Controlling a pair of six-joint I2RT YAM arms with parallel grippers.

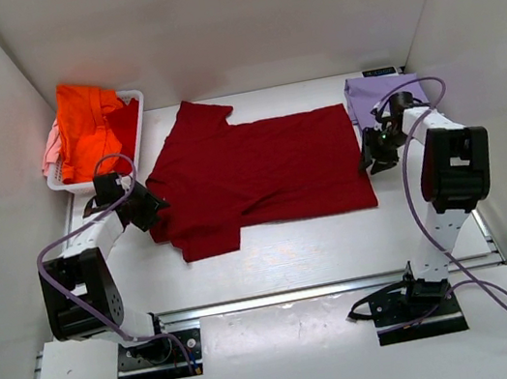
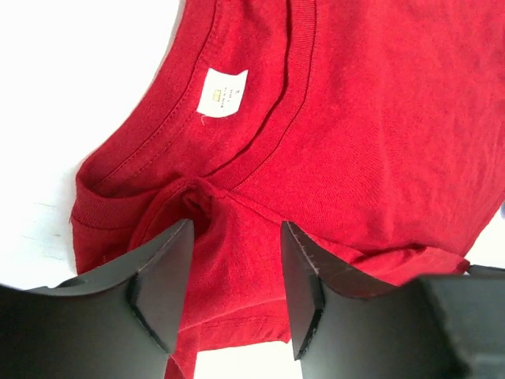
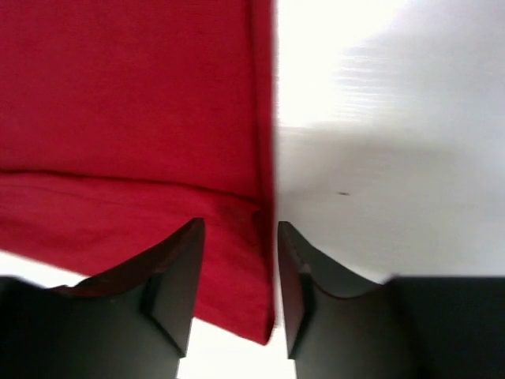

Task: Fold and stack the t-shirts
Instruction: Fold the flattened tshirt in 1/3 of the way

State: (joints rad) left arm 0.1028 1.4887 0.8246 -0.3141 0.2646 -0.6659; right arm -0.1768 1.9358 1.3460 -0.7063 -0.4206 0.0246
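A large dark red t-shirt (image 1: 261, 173) lies spread flat on the table, collar to the left, hem to the right. My left gripper (image 1: 147, 208) is at its collar edge. In the left wrist view its jaws (image 2: 237, 272) stand open, with red cloth (image 2: 355, 118) just below the collar between them. My right gripper (image 1: 372, 154) is at the hem's right edge. It is open (image 3: 241, 272) over the hem corner of the red shirt (image 3: 134, 103). A lavender shirt (image 1: 376, 91) lies folded at the back right.
A white slatted basket (image 1: 132, 101) stands at the back left holding a bright orange shirt (image 1: 90, 125), with a pale pink shirt (image 1: 50, 152) over its left rim. White walls close in the table on three sides. Bare table shows in front of the red shirt.
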